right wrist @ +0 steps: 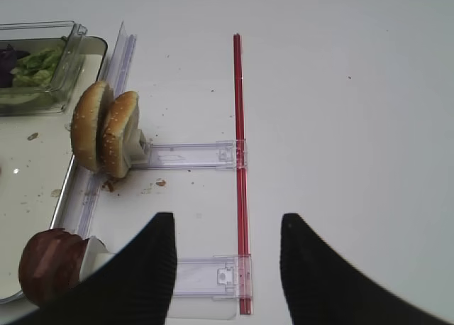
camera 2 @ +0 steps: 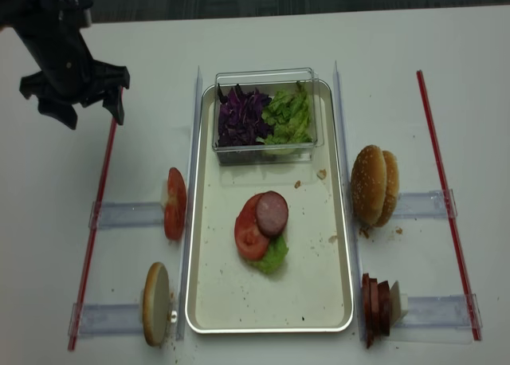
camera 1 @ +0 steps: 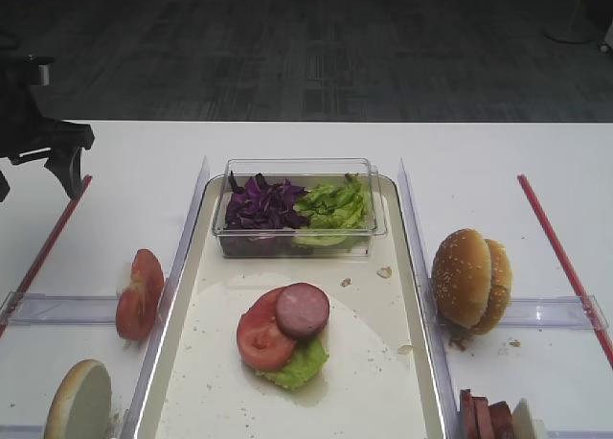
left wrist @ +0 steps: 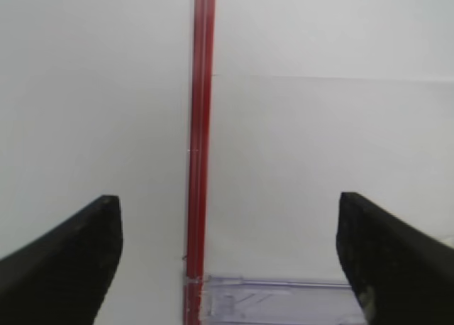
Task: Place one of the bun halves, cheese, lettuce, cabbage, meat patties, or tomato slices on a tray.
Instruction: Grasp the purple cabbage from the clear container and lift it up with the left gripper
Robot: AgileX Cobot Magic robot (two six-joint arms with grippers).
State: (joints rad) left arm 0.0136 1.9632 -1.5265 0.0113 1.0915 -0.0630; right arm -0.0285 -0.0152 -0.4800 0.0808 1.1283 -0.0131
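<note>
Hovering over the red strip (camera 2: pixel 100 191) at the table's far left, the left gripper (camera 2: pixel 78 104) stood wide open and empty. The right gripper (right wrist: pixel 227 268) (seen only from its wrist) hung parted, holding nothing. On the tray (camera 2: pixel 319 301) lay lettuce (camera 2: pixel 273 257), a tomato slice (camera 2: pixel 249 236) and a meat patty (camera 2: pixel 272 213).

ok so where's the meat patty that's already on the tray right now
In the high view the patty sits mid-tray, overlapping the tomato slice with lettuce beneath, in front of the clear tub.
</note>
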